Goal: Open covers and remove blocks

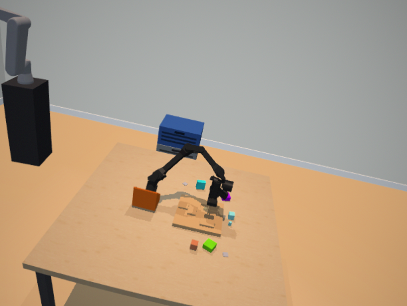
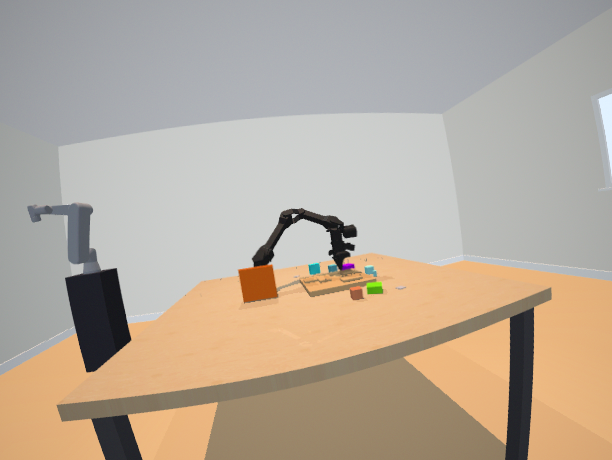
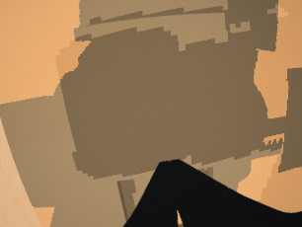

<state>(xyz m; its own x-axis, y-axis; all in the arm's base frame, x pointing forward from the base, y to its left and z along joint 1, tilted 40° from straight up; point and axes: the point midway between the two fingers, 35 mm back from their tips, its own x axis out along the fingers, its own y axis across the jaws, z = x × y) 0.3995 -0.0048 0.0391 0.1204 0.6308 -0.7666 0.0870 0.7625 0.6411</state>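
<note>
The puzzle board (image 1: pixel 196 227) (image 2: pixel 320 290) lies flat on the wooden surface (image 1: pixel 110 239) (image 2: pixel 300 325), in front of and to one side of the black arm's shoulder. Raised pieces stand on its upper face; which wells are covered, and whether any holds a block, cannot be told beneath the arm's shadow. Over the board's far part points the black gripper (image 1: pixel 212 203) (image 2: pixel 342 268) (image 3: pixel 170 170), its fingers clenched together with nothing between them; contact with the board cannot be determined.

Around the board, on the surface, lie a cyan block (image 1: pixel 200 185) (image 2: pixel 314 269), a purple block (image 1: pixel 227 198) (image 2: pixel 348 266), a pale cyan cube (image 1: pixel 231 215) (image 2: pixel 369 269) with a smaller cyan piece (image 1: pixel 229 223) near it, and, along another side, a red-brown cube (image 1: pixel 194 245) (image 2: pixel 356 293) beside a bright green block (image 1: pixel 209 245) (image 2: pixel 374 288). An upright orange panel (image 1: pixel 145 199) (image 2: pixel 257 284) stands near the arm's base. Beyond the table is a blue cabinet (image 1: pixel 182 124) with dark slots; its contents are not visible.
</note>
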